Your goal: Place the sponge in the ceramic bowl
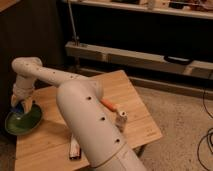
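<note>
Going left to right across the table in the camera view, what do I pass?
First the bowl, with the claw right above it → bar → orange stick → cup.

Cream-white gripper (23, 104) at the 12 o'clock rim of the ceramic bowl (19, 128) — green glaze, darker rim. Table (131, 98) pale wood grain — orange stick (108, 104), white cup (121, 120), dark-and-white bar (75, 148).

The bowl (17, 128) sits at the left edge of the desk (136, 96), the hand (22, 104) just above it. Right of the arm (85, 112) lies a stick (109, 104), a cup (121, 120) just before it. A bar (75, 148) lies near the front edge. A shelf (140, 56) runs behind.
</note>
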